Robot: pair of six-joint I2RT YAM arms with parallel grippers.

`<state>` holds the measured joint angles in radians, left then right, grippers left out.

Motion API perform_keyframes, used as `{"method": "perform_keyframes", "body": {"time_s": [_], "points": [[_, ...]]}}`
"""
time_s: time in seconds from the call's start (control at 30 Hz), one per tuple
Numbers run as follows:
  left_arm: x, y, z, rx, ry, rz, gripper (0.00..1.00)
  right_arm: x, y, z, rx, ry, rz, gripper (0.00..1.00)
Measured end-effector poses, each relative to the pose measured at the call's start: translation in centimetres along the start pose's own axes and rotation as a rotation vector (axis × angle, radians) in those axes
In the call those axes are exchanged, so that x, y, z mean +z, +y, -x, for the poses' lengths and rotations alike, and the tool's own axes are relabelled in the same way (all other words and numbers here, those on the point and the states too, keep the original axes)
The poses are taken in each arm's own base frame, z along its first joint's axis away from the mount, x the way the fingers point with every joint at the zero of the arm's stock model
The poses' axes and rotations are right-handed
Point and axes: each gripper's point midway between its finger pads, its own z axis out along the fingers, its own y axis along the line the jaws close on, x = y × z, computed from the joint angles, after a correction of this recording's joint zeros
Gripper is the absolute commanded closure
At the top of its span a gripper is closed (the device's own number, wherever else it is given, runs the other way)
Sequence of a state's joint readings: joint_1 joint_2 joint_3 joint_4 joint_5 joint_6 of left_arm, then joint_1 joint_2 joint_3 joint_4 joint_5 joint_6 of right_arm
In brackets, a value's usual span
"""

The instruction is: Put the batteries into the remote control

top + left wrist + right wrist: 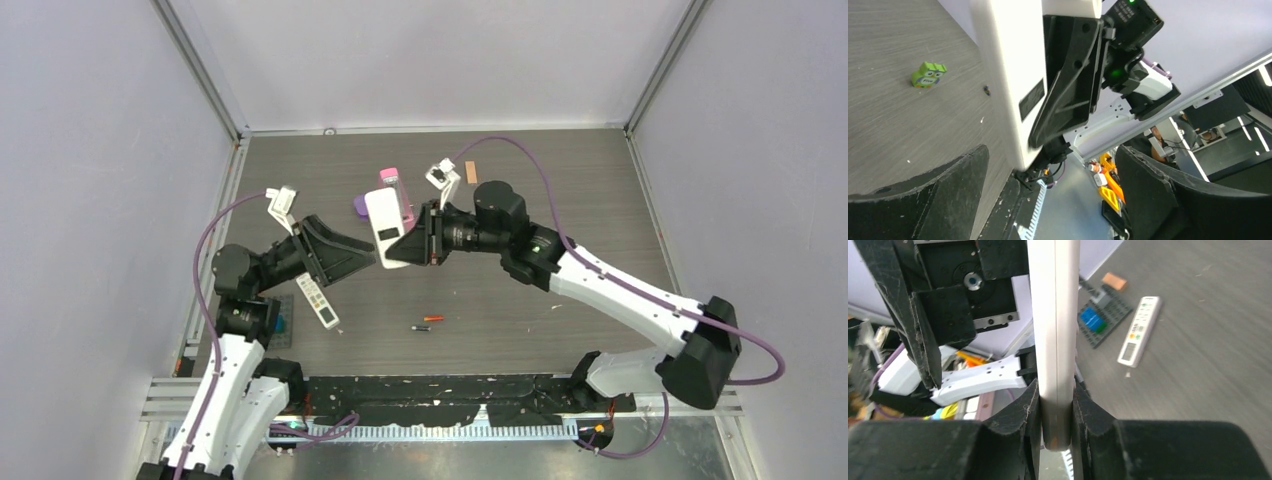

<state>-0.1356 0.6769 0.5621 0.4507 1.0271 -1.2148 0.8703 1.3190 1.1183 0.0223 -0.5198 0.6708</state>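
My right gripper (400,250) is shut on the lower end of a white remote control (383,222) and holds it up above the table. In the right wrist view the remote control (1054,315) stands edge-on, pinched between the two fingers of that gripper (1055,415). My left gripper (352,262) is open wide just left of it. The remote control (1008,75) stands ahead of the spread left fingers (948,200), not touching them. A red-orange battery (433,319) and a dark one (420,327) lie on the table nearer the arms.
A second, slimmer remote (318,300) lies by the left arm, next to a dark brick plate (1100,315). A pink item (397,187), a purple piece (360,206) and a brown block (471,172) sit further back. A green owl block (928,74) lies on the table.
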Motion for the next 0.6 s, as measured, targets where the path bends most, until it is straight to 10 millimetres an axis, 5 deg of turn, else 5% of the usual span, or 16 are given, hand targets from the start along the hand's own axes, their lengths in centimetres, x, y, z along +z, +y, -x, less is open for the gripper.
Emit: {"method": "perform_keyframes", "body": {"time_s": [0.27,0.43,0.6], "points": [[-1.1,2.1,-0.2,0.081,-0.040,0.187,0.01,-7.4,-3.8,4.8,-0.123,-0.195,-0.367,0.95],[-1.7,4.1,-0.8,0.065,-0.038,0.284,0.00,-16.5,-13.2,7.7,-0.100,-0.296,-0.850,0.95],[-2.2,5.7,-1.4,0.032,-0.024,0.351,0.00,-27.4,-23.4,5.5,-0.005,-0.216,-1.371,0.95]]}}
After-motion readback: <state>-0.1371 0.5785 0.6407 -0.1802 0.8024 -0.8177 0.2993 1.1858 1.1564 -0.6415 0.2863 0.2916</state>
